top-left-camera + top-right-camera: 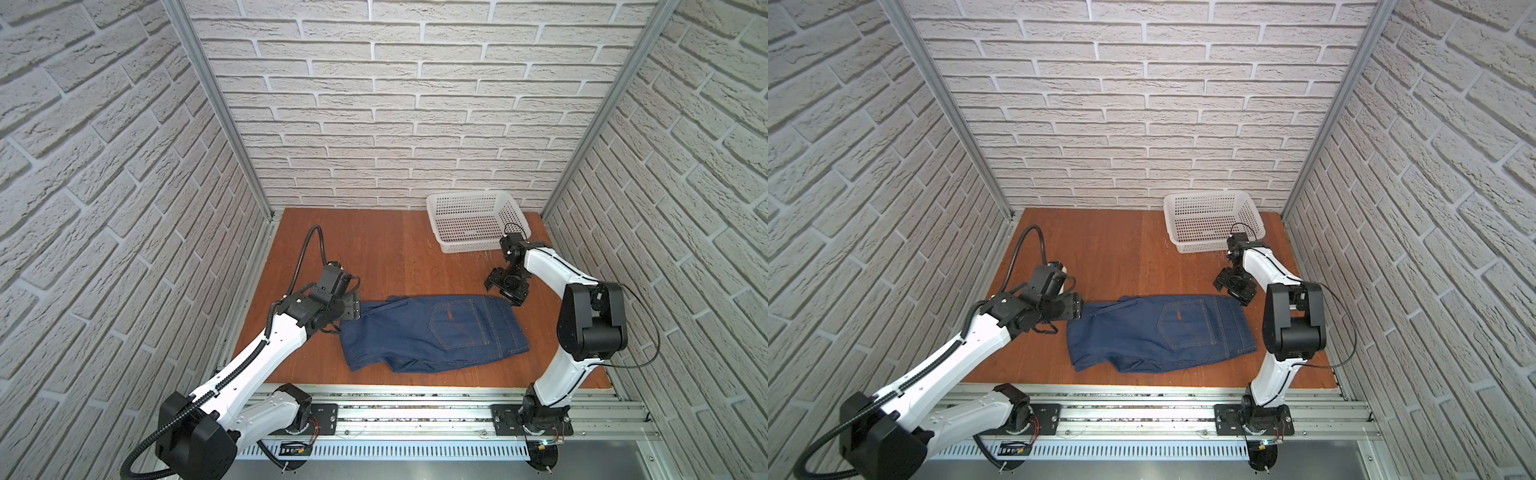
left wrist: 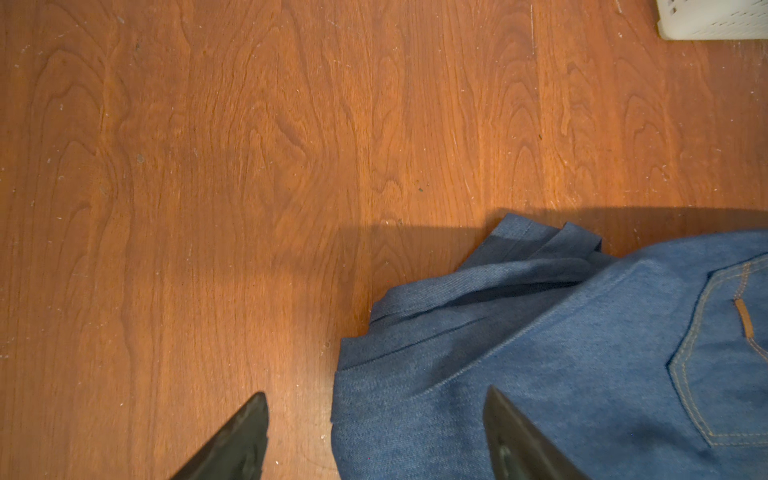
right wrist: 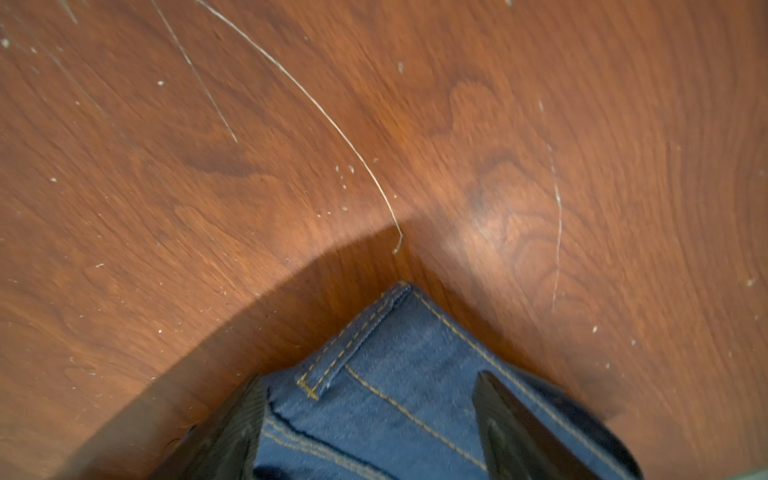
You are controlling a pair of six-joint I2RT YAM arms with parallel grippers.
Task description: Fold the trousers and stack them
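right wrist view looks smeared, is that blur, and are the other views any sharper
Right wrist view: no, the table grain itself runs in arcs, and the corner of the trousers sits in a curved shadow. Left wrist view: sharp grain and stitching, straight-edged shadow. Both top views: crisp, though the wide lens splays the walls.

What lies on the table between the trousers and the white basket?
Nothing: between the trousers and the basket both top views show only bare wooden table. The right gripper, open, hangs above the trousers' corner at that stretch's edge.
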